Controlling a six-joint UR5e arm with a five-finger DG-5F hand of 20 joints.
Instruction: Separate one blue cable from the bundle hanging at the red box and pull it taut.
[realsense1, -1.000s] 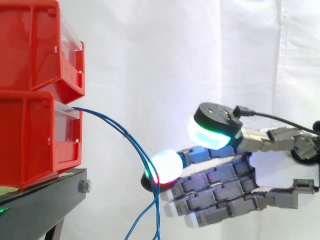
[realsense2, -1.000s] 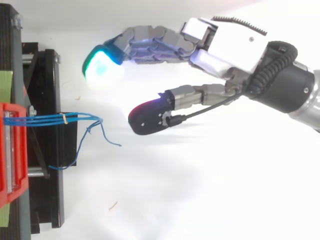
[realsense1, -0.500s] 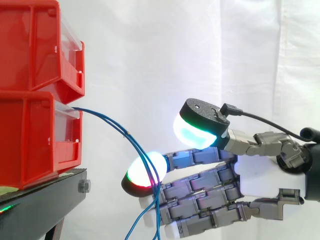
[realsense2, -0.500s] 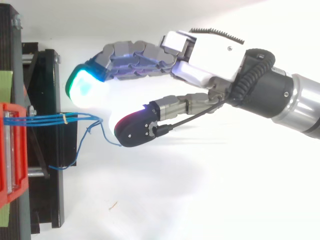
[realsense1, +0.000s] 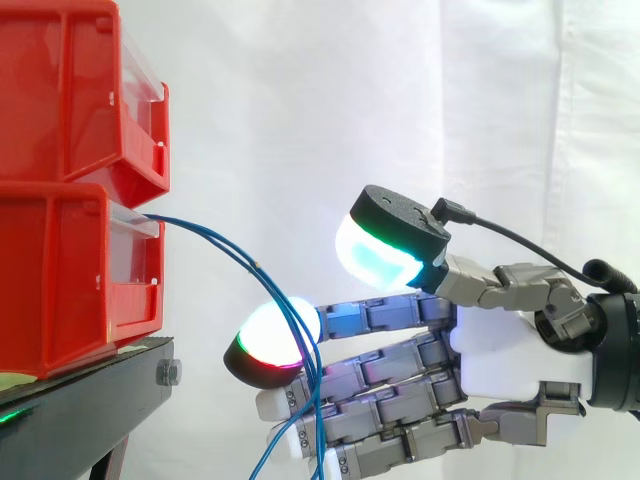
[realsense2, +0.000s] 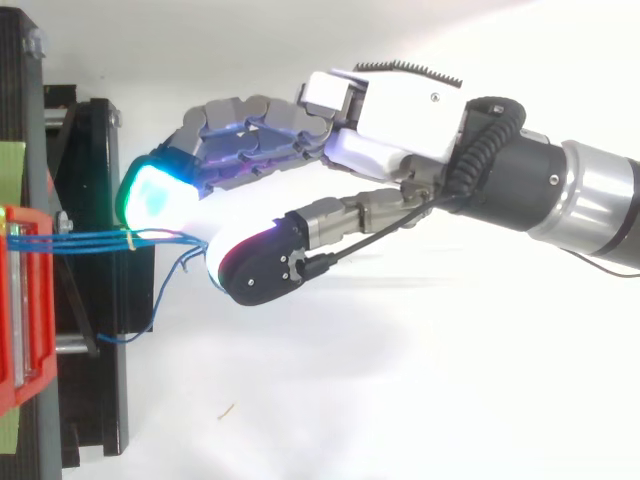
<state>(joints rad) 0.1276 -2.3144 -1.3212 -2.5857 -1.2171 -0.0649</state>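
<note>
I have the hand (realsense1: 500, 345) spread open, its fingers nearly straight and reaching toward the boxes, with nothing in its hold. The blue cables (realsense1: 250, 265) come out of the lower red box (realsense1: 60, 270), arc outward and hang slack across the front of the fingertips (realsense1: 268, 340) in the side view. I cannot tell whether any strand touches them. The thumb (realsense1: 385, 245) sits well above the fingers, apart from the cables.

From the top view the blue cables (realsense2: 90, 240) run together into the gap between the foremost finger pad (realsense2: 150, 195) and the thumb, and their looped end lies just beside the thumb's tip. The strands are bunched, none drawn apart or taut. Beyond the cables from the fingertips, the box rests on the black stand (realsense1: 90, 390).
</note>
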